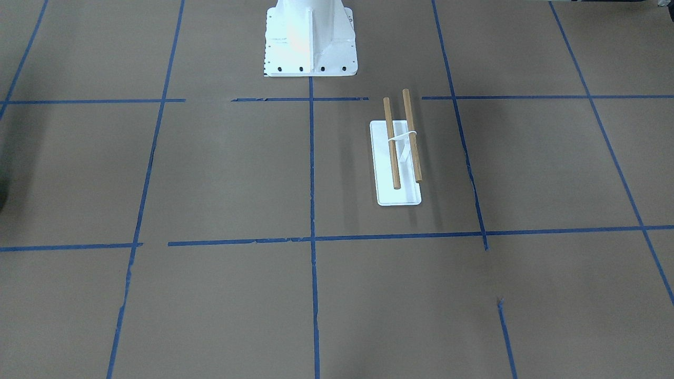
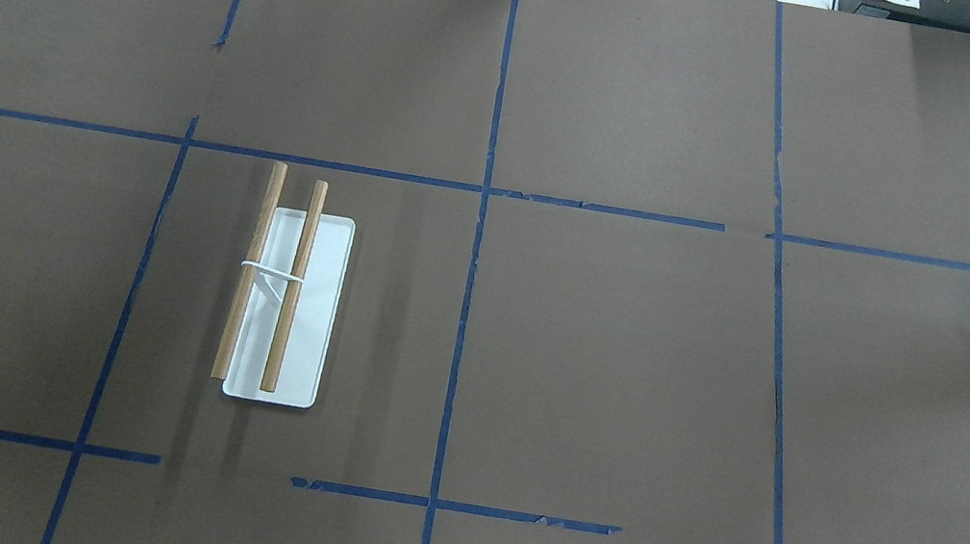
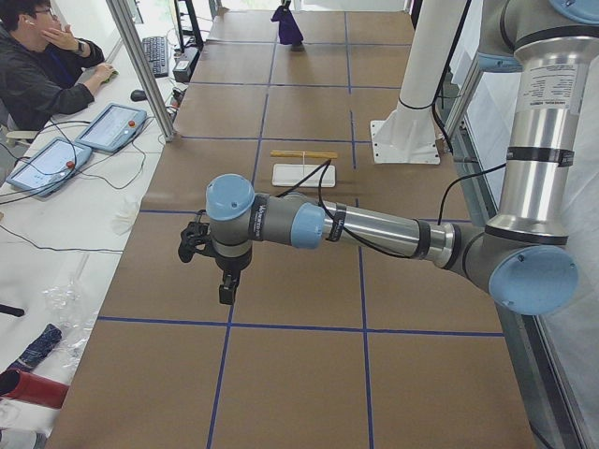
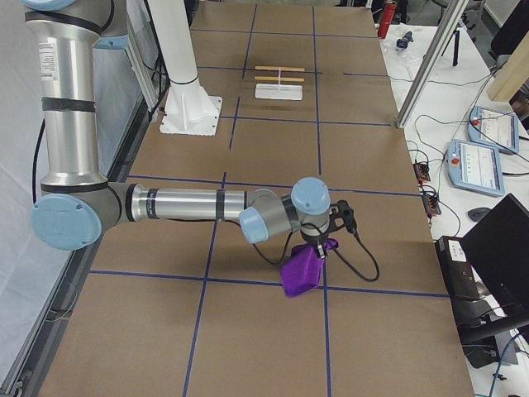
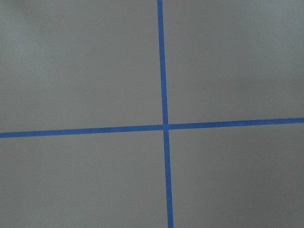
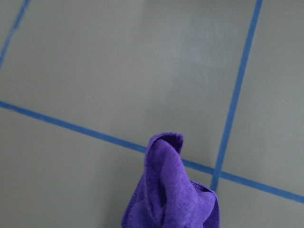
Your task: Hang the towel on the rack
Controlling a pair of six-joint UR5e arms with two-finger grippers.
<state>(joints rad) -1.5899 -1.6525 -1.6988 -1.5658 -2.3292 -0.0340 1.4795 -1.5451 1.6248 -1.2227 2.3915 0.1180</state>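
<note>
A bunched purple towel [image 6: 171,190] fills the bottom centre of the right wrist view, directly under the right gripper [image 4: 321,248]; that pincer is pinching it. The rack [image 2: 314,303] stands well apart, left of centre in the overhead view, with a wide stretch of brown table [image 2: 607,360] between them. The left gripper [image 3: 227,288] hovers over a tape crossing [image 5: 165,127], and I cannot tell whether it is spread or pressed together.

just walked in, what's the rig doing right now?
Towel-hanging run, early stage. The right gripper sits at a bunched purple towel near the table's right end; it's clamped on the cloth. The rack stands bare on the robot's left side, well away from the towel. The left gripper hovers at the left end, away from both.
</note>
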